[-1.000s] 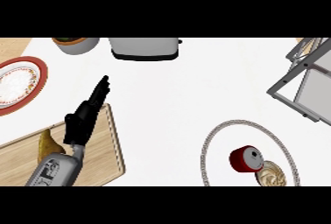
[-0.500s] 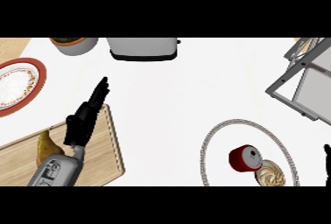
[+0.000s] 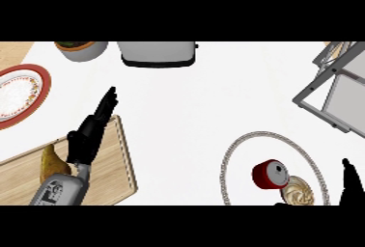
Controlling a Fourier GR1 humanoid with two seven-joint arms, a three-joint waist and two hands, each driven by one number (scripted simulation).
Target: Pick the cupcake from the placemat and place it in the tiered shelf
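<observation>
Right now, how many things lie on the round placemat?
2. A red container sits near the middle of the placemat; the cupcake is beside it, to its lower right. Its lower edge is out of view, so more may be hidden.

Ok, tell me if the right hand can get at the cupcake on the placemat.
Probably yes: the right hand is just right of the cupcake, nothing between them; the red can lies on the cupcake's other side.

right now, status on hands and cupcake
Left hand open over cutting board. Right hand open at lower right edge. Cupcake on placemat, red can beside it.
</observation>
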